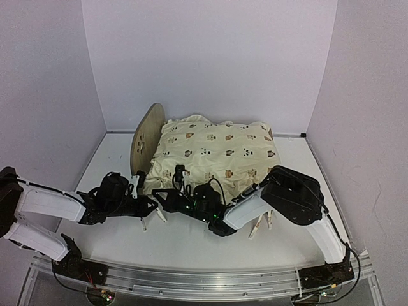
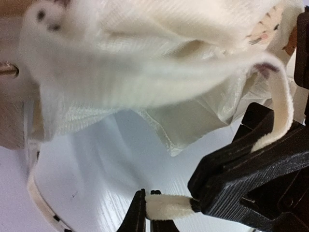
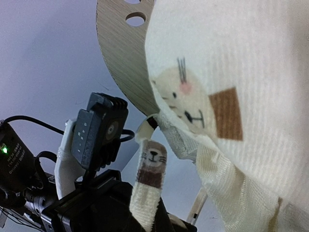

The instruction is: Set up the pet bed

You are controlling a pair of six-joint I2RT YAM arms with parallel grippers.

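Top external view: the pet bed (image 1: pixel 145 137) stood mid-bench (image 1: pixel 191 245), headboard to the left, under the cream cushion (image 1: pixel 217 153). At the cushion's near-left corner the right gripper (image 3: pixel 145 221) clamped a tie (image 3: pixel 150 169). The left gripper (image 2: pixel 147 212), narrow, pinched its free end. Judged step: fastening the cushion. Next: hand over the tie and route it round the frame. No legible writing, only printed animal faces.

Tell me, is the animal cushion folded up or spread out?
Spread out. From above, the cushion lies open across the pet bed, with its printed top showing and no part doubled over.
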